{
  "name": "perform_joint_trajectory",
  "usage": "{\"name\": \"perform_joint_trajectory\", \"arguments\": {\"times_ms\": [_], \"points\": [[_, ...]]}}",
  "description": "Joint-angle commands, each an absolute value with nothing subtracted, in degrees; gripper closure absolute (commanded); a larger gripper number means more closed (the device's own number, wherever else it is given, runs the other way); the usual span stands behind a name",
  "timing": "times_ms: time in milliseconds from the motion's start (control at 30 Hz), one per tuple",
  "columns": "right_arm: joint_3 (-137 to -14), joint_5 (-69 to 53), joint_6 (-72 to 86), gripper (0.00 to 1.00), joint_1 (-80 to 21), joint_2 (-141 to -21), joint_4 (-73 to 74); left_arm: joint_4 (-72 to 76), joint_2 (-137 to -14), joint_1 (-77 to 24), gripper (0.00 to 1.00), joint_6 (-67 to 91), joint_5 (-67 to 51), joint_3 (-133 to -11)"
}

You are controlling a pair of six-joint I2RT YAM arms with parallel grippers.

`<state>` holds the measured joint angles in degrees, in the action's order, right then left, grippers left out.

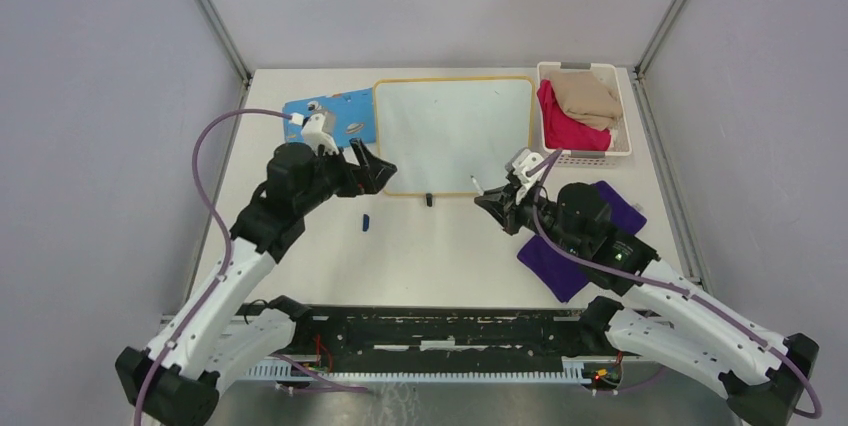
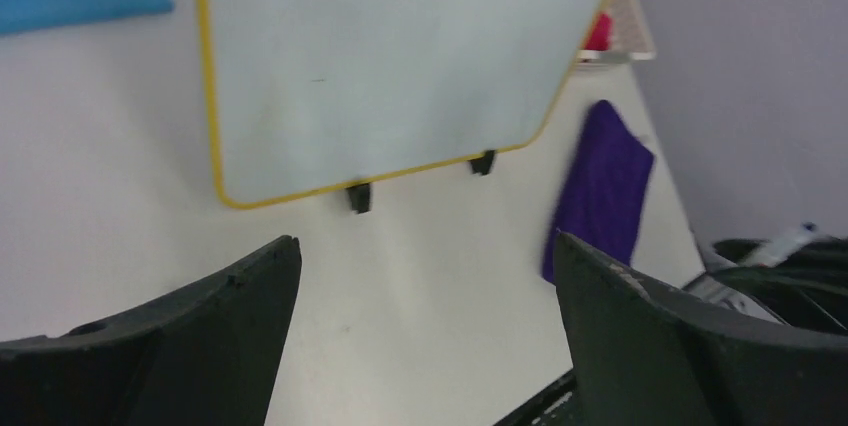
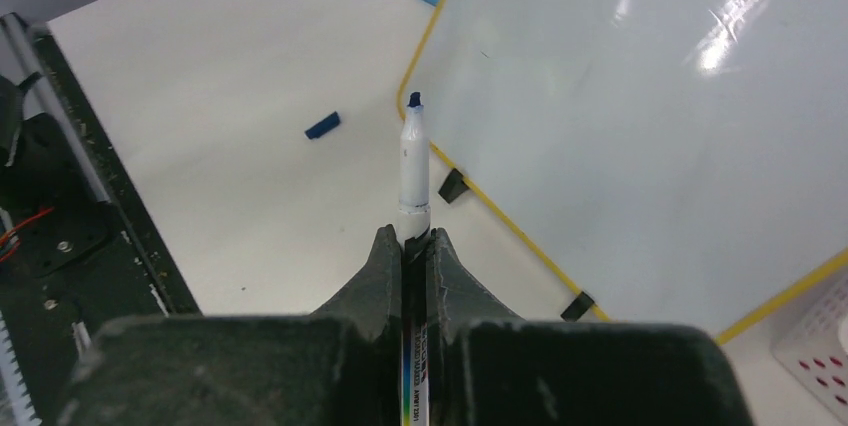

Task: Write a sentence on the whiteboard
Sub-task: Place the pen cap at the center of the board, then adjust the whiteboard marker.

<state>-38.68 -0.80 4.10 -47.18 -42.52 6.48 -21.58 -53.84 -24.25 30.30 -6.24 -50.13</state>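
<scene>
The whiteboard (image 1: 455,136) lies flat at the back middle of the table, with a yellow rim and two black clips on its near edge. Its surface looks blank in all views (image 2: 400,56) (image 3: 640,126); the sentence is not in view. My right gripper (image 1: 497,196) (image 3: 412,236) is shut on a white marker (image 3: 414,161). The marker's bare blue tip hangs high above the table. My left gripper (image 1: 372,161) (image 2: 425,246) stands open and empty above the table, near the board's near left corner. A small blue cap (image 1: 365,221) (image 3: 322,126) lies on the table.
A blue patterned cloth (image 1: 330,111) lies left of the board. A white basket (image 1: 592,157) holding red and tan cloths stands at the back right. A purple cloth (image 1: 555,266) (image 2: 600,191) lies under my right arm.
</scene>
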Motion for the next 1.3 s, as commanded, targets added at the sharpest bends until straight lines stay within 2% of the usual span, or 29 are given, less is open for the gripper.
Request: {"name": "perform_joint_trajectory", "arguments": {"times_ms": [0, 200, 333, 733, 1267], "points": [[-45.1, -12.7, 0.4, 1.00, -47.2, -45.4, 5.6, -0.1, -46.2, -25.0, 0.00, 28.0, -22.1, -44.9], [-47.5, -23.7, 2.4, 1.00, -47.2, -49.7, 3.7, 17.2, -47.2, -26.8, 0.01, 33.3, -42.1, -41.6], [-48.8, -27.9, 4.2, 1.00, -47.2, -52.1, 2.6, 18.7, -50.1, -29.3, 0.05, 33.7, -48.4, -42.1], [-49.3, -31.8, 7.9, 1.00, -47.2, -55.3, -1.8, 12.5, -54.6, -34.5, 0.18, 27.4, -48.5, -44.8], [-49.7, -32.5, 7.7, 1.00, -47.2, -56.1, -1.3, 12.8, -55.8, -35.9, 0.47, 27.7, -49.1, -45.8]]}}
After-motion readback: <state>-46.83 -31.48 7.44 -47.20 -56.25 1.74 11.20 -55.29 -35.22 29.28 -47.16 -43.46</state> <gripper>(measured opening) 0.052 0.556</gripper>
